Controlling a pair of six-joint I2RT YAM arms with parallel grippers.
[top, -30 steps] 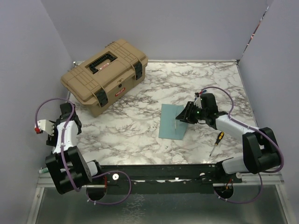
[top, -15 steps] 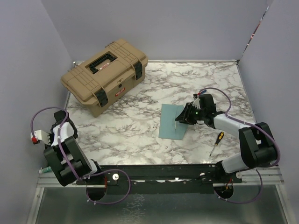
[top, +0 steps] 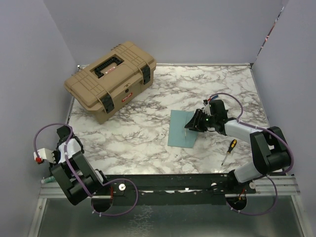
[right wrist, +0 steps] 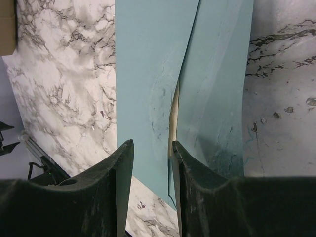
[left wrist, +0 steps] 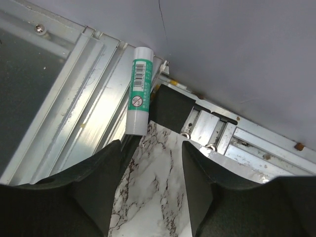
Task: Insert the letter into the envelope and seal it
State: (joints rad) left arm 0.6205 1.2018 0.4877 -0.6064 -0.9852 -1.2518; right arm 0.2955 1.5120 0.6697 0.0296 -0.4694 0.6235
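The teal envelope (top: 180, 129) lies flat on the marble table, right of centre. In the right wrist view its flap (right wrist: 217, 94) lies folded over the body (right wrist: 143, 74). A thin cream strip of the letter (right wrist: 173, 111) shows in the slit between them; the rest of the letter is hidden inside. My right gripper (top: 190, 123) is open and low over the envelope's right edge; its jaws (right wrist: 152, 153) stand apart on either side of the flap's edge and hold nothing. My left gripper (left wrist: 150, 148) is open and empty, over the table's near left corner.
A tan toolbox (top: 111, 79) stands shut at the back left. A yellow-handled screwdriver (top: 228, 150) lies right of the envelope. A white and green glue stick (left wrist: 138, 91) lies on the metal rail beyond the table's near left corner, just ahead of the left fingers.
My left arm has pulled back and folded down toward the near left corner. My right gripper has stayed over the envelope. The envelope has not moved.
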